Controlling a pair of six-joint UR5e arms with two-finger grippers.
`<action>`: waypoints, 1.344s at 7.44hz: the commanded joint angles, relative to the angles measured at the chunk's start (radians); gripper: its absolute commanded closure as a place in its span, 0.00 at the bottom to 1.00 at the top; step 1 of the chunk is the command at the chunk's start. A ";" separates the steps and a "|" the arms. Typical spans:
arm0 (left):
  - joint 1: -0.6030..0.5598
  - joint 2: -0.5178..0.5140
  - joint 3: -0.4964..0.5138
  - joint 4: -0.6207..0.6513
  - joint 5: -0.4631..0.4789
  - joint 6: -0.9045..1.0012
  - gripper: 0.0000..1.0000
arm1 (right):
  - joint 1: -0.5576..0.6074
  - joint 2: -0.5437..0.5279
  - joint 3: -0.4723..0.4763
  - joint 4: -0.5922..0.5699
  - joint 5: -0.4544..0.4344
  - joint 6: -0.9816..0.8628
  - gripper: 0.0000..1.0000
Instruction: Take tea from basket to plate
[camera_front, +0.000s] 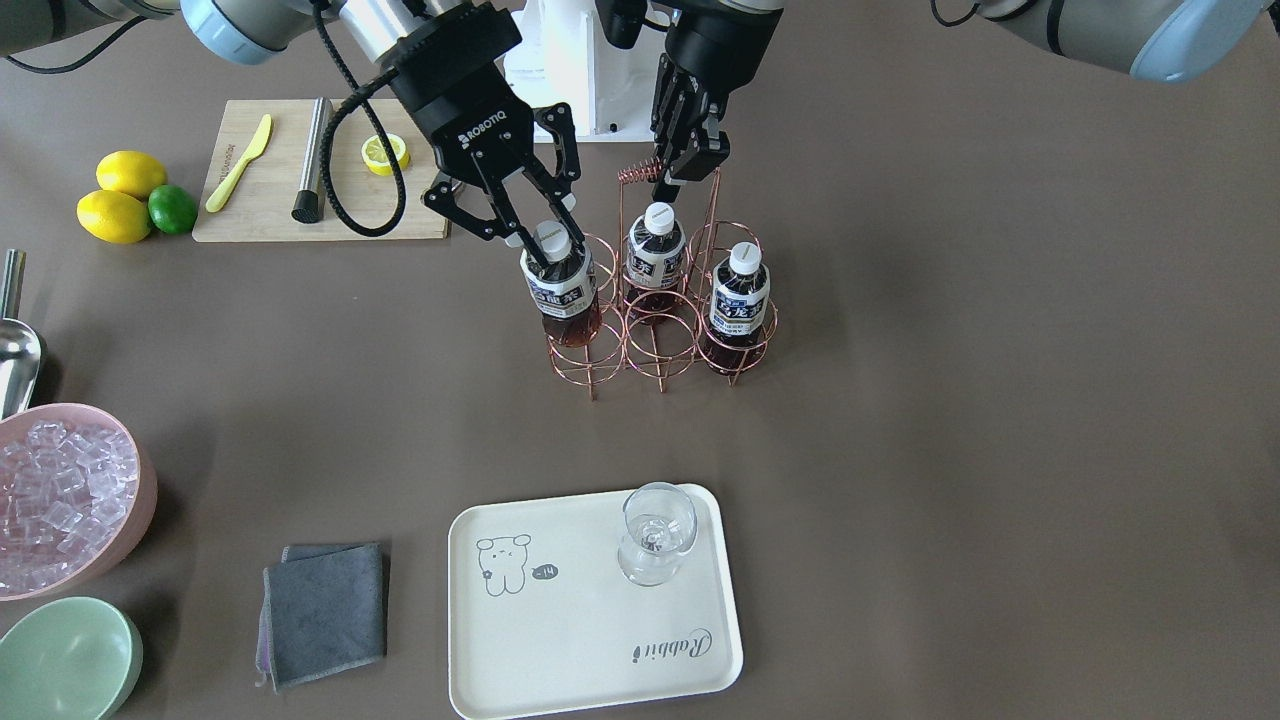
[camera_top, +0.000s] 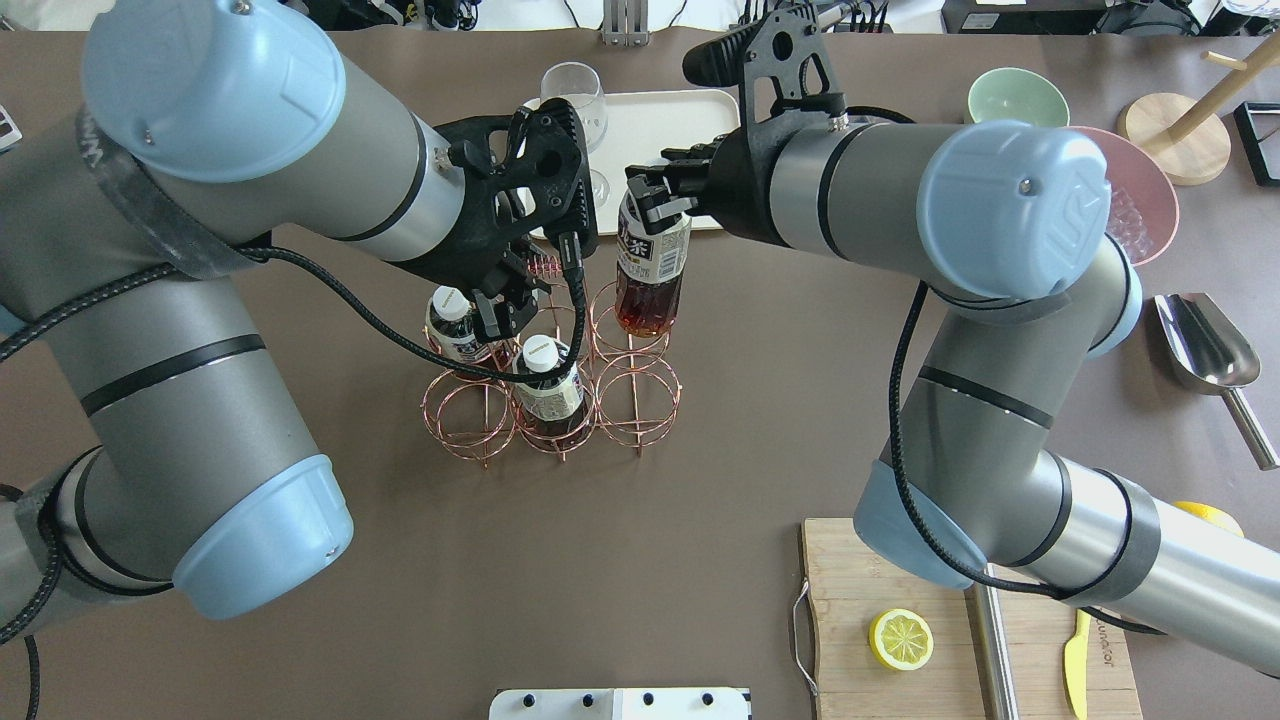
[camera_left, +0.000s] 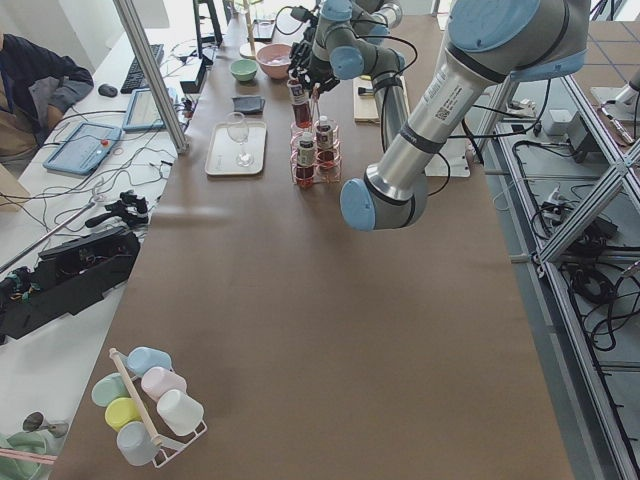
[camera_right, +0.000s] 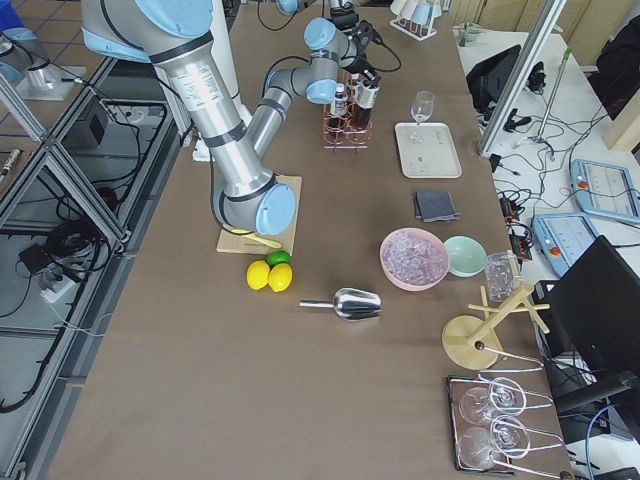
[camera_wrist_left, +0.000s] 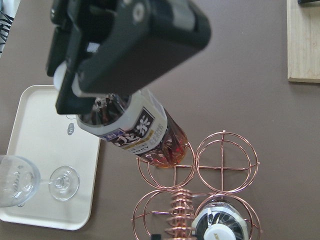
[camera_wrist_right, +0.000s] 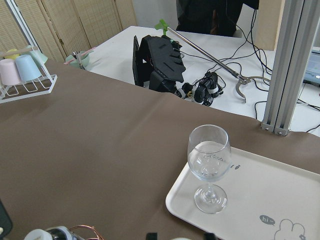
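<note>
From where I stand, the right gripper (camera_front: 548, 236) is clamped on the white cap of one tea (camera_front: 560, 290), with a finger on either side of the neck. The tea hangs tilted. Its base is just above the top ring of a corner cell of the basket (camera_front: 657, 316), so it is raised and free of the wire.

The left gripper (camera_front: 682, 168) is pinched onto one end of the basket's coiled handle (camera_front: 638, 174), above the middle of the rack.

A second bottle (camera_front: 655, 255) stands upright in a middle cell just under that handle. A third bottle (camera_front: 740, 300) stands in the corner cell at the other end of the held tea's row.

The plate (camera_front: 560, 640) lies flat, well apart from the basket, towards the operators' side of the table. A stemmed glass (camera_front: 655, 535) stands near one of its corners.
</note>
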 joint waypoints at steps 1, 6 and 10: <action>0.000 0.000 0.000 0.001 0.000 0.000 1.00 | 0.134 -0.004 0.016 -0.008 0.159 -0.001 1.00; -0.014 -0.002 -0.002 0.001 -0.003 0.000 1.00 | 0.303 -0.030 -0.018 0.004 0.240 -0.005 1.00; -0.070 -0.003 -0.004 0.001 -0.069 0.005 1.00 | 0.356 0.021 -0.033 -0.002 0.274 0.040 1.00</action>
